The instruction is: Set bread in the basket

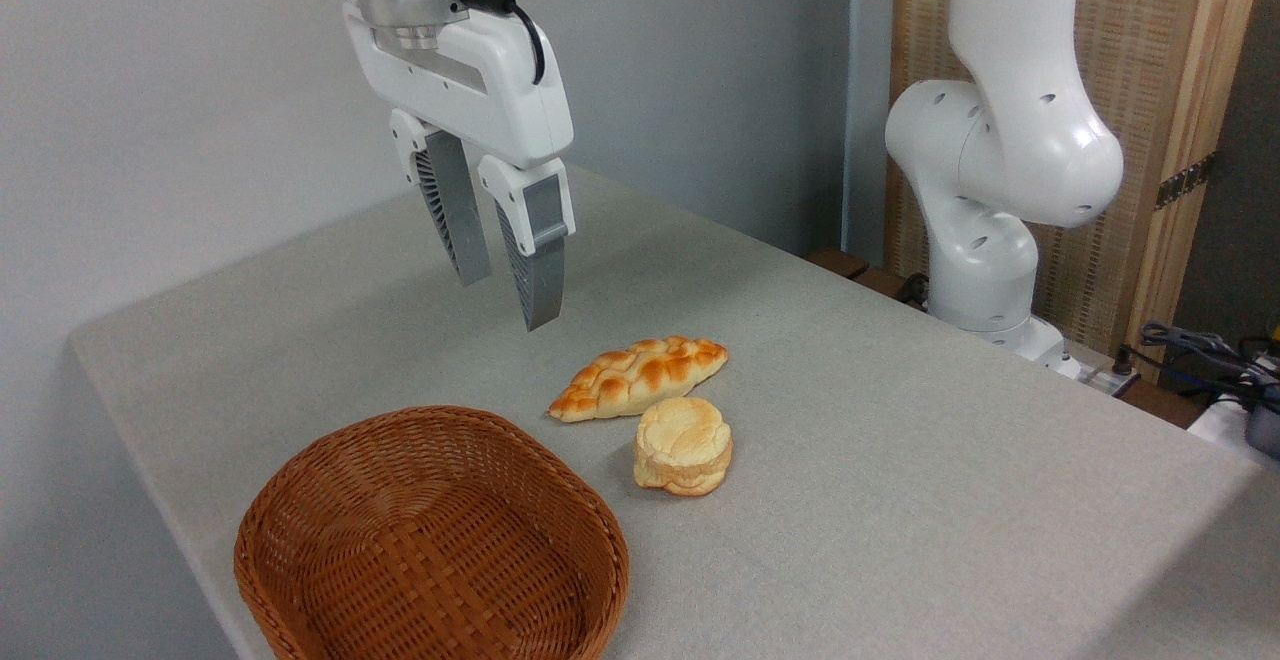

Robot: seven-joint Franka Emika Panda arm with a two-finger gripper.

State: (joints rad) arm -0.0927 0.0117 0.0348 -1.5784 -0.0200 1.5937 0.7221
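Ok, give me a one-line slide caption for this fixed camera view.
Open hand hovering above the table, braided loaf and round bun lying beside an empty wicker basket.

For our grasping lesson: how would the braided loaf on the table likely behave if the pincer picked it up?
The bread looks puffy, so it is probably light and may dent under a firm squeeze. Its bumpy crust should give decent grip. It lies flat and long, so it seems unlikely to roll, but a grip near a pointed end might let it tilt.
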